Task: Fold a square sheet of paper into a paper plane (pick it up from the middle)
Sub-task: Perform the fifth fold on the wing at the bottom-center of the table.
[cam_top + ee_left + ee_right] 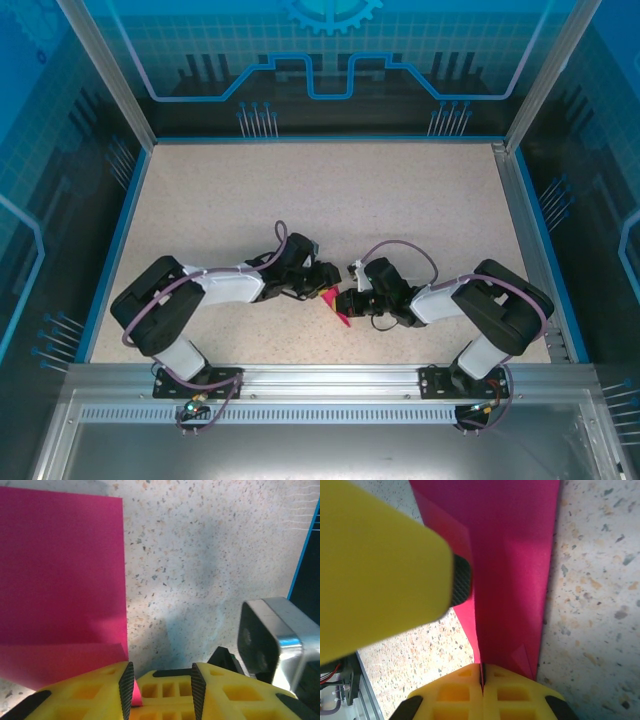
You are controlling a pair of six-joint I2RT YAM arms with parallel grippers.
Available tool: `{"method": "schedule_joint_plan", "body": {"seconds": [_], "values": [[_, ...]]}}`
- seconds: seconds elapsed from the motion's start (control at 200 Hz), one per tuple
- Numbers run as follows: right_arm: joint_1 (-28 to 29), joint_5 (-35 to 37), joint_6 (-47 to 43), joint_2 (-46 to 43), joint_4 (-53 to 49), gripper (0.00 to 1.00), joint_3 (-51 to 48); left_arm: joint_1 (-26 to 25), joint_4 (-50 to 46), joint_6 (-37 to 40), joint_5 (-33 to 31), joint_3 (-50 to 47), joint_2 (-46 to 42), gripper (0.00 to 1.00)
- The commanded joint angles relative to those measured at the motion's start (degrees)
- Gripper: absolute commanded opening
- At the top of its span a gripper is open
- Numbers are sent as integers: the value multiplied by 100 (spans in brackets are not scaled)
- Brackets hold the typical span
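The folded pink paper [340, 308], near and central between both arms, runs lengthwise straight out of the right gripper [482, 672], clamped shut on its end, while the left gripper [162, 680], jaws half open and seemingly gripping nothing, flanks its side edge.

No legible text, labels, brands or numbers anywhere; nothing readable
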Motion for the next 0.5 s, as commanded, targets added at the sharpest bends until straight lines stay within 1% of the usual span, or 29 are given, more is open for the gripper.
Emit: {"method": "schedule_joint_plan", "body": {"seconds": [0.0, 0.135, 0.3, 0.495], "values": [[11, 276, 45, 211, -574, 4, -66, -27, 42, 142, -56, 38, 138, 39], [31, 283, 93, 56, -708, 9, -47, -23, 106, 215, -167, -15, 280, 39], [56, 247, 106, -274, -969, 13, -33, -31, 68, 311, -238, 6, 439, 39], [54, 293, 118, -710, -1390, 15, -40, -24, -14, 377, -237, 5, 485, 39]]}}
